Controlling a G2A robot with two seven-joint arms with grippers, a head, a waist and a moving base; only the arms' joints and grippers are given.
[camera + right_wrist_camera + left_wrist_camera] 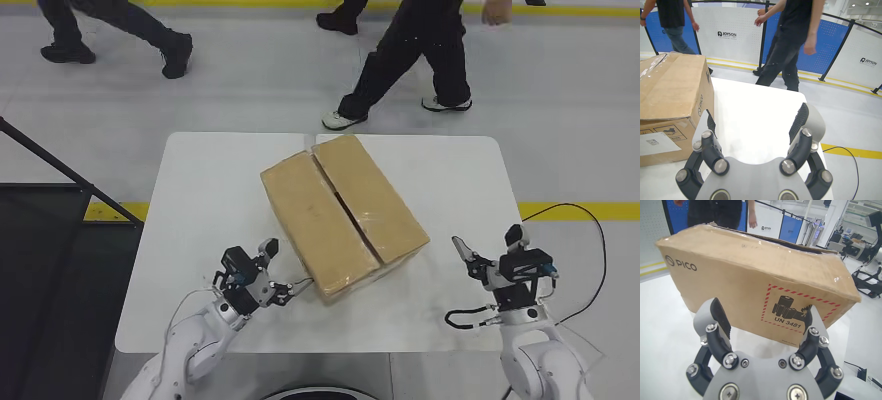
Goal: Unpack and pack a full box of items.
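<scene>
Box [340,215] lies mid-frame on the bench [200,200], long axis upper left to lower right. Left fingers [720,315], apart, sit just beside its lower end, nearer; right fingers [798,121], also apart, stand off at lower right.

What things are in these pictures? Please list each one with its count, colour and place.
box: 1, brown cardboard, mid-table, set at an angle, top flaps shut
table: 1, white, under the box
cable: 1, black, past the table's right edge
panels: several, white and blue, on the floor beyond the table
left claw: 1, grey and black, open, close before the box's near side
right claw: 1, grey and black, open, over bare table right of the box, apart from it
</scene>
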